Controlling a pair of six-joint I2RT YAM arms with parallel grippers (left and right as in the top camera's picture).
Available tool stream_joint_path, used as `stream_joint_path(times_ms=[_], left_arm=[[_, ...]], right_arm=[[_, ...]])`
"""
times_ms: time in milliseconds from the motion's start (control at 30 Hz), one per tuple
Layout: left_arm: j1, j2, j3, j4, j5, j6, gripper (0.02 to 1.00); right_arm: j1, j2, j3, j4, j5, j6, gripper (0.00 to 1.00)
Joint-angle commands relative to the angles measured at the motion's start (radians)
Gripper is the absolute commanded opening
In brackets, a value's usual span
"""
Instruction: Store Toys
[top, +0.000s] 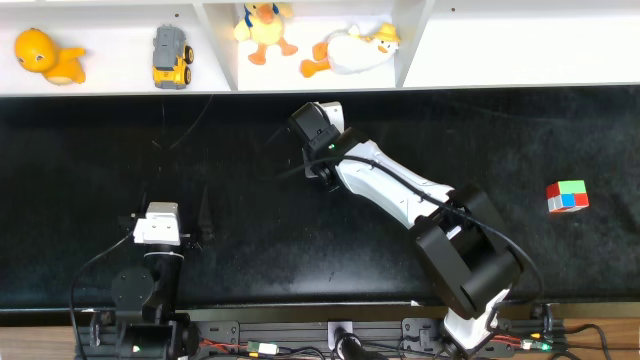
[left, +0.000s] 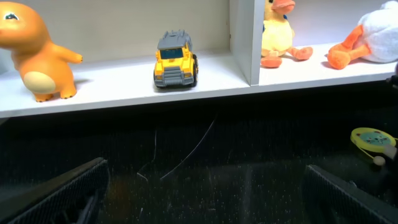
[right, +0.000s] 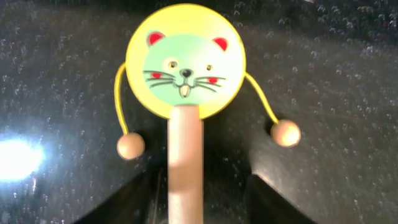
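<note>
A rattle drum (right: 185, 59) with a green cat face on a yellow disc lies on the black mat (top: 250, 230), a bead on a string at each side. My right gripper (right: 202, 202) is open, its fingers either side of the wooden handle (right: 185, 162). In the top view the right gripper (top: 318, 140) is at mid-table near the shelf. From the left wrist view the rattle drum (left: 373, 138) lies far off to one side. My left gripper (left: 205, 199) is open and holds nothing; in the top view the left gripper (top: 160, 225) sits low at the left.
The white shelf (top: 120, 85) along the back holds an orange figure (top: 48, 55), a yellow truck (top: 170, 55), a yellow duck plush (top: 265, 28) and a white duck plush (top: 350, 50). A coloured cube (top: 567, 196) lies at the mat's right.
</note>
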Motion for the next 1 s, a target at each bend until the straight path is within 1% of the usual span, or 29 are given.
stream_joint_path(times_ms=[33, 133, 267, 367, 500, 567, 733, 833, 933, 1000], left_arm=[[-0.008, -0.01, -0.001, -0.005, -0.005, 0.023, 0.998], [-0.008, -0.01, -0.001, -0.005, -0.004, 0.023, 0.998], [-0.008, -0.01, -0.001, -0.005, -0.005, 0.023, 0.998], [-0.008, -0.01, -0.001, -0.005, -0.005, 0.023, 0.998], [-0.008, -0.01, -0.001, -0.005, -0.005, 0.023, 0.998], [-0.008, -0.01, -0.001, -0.005, -0.004, 0.023, 0.998], [-0.008, -0.01, -0.001, -0.005, -0.004, 0.023, 0.998], [-0.008, -0.01, -0.001, -0.005, -0.004, 0.023, 0.996], [-0.008, -0.01, -0.001, -0.005, -0.005, 0.023, 0.998], [-0.008, -0.01, -0.001, -0.005, -0.005, 0.023, 0.998]], right_arm=[[-0.001, 0.026, 0.009, -0.002, -0.023, 0.007, 0.364], [-0.001, 0.026, 0.009, -0.002, -0.023, 0.007, 0.242], [-0.001, 0.019, 0.009, -0.002, -0.023, 0.006, 0.102], [-0.002, -0.004, 0.007, -0.003, -0.021, -0.02, 0.047], [-0.011, -0.085, -0.034, -0.016, 0.023, -0.042, 0.042], [-0.027, -0.156, -0.093, -0.017, 0.027, -0.042, 0.047], [-0.11, -0.433, -0.325, -0.021, 0.026, -0.023, 0.066], [-0.18, -0.61, -0.414, -0.072, 0.027, -0.027, 0.066], [-0.272, -0.755, -0.435, -0.164, 0.033, -0.088, 0.056], [-0.34, -0.815, -0.435, -0.195, 0.034, -0.165, 0.051]])
